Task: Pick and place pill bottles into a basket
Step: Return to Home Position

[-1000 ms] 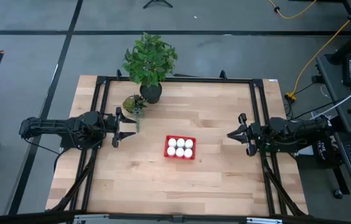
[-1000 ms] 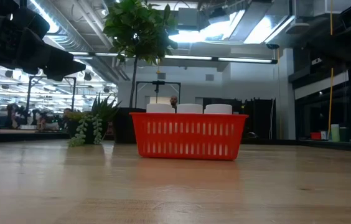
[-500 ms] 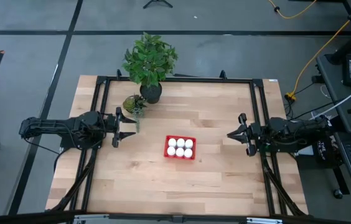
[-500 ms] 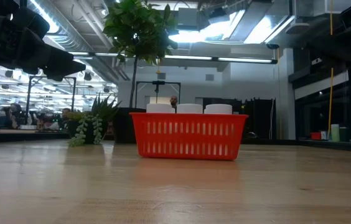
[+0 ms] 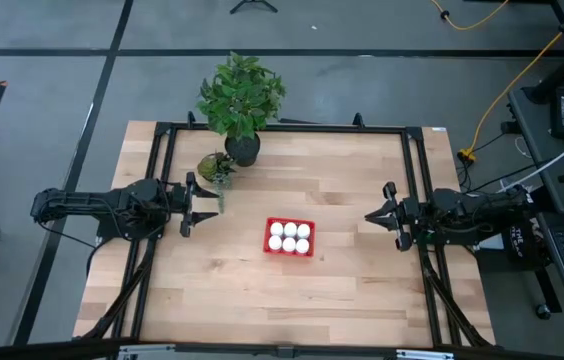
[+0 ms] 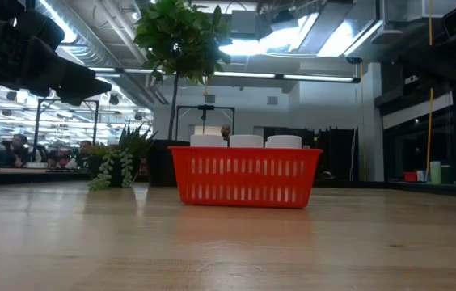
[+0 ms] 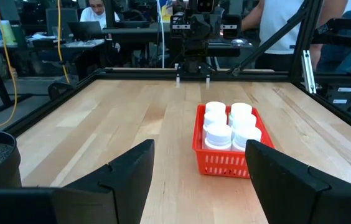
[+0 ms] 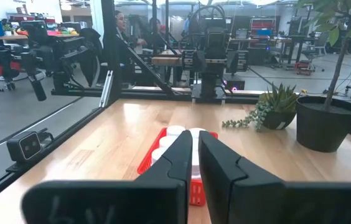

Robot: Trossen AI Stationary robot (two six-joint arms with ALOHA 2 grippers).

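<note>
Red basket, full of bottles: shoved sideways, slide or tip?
Probably slides: the red rectangular slotted basket sits low and wide on the smooth wooden table. Slotted walls may flex. Six white capped pill bottles fill it, so probably little rattling.

The wooden table (image 5: 262, 290) carries the red basket (image 6: 244, 174), a potted plant (image 5: 241, 105) and a small succulent (image 5: 216, 166).

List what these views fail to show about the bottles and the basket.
Low view: the basket wall hides the pill bottles below their caps. Three caps show, and the back row is hidden behind them.
Right wrist view: the right gripper, fingers together, covers most of the basket.
High view: any bottle labels are too small to read.
</note>
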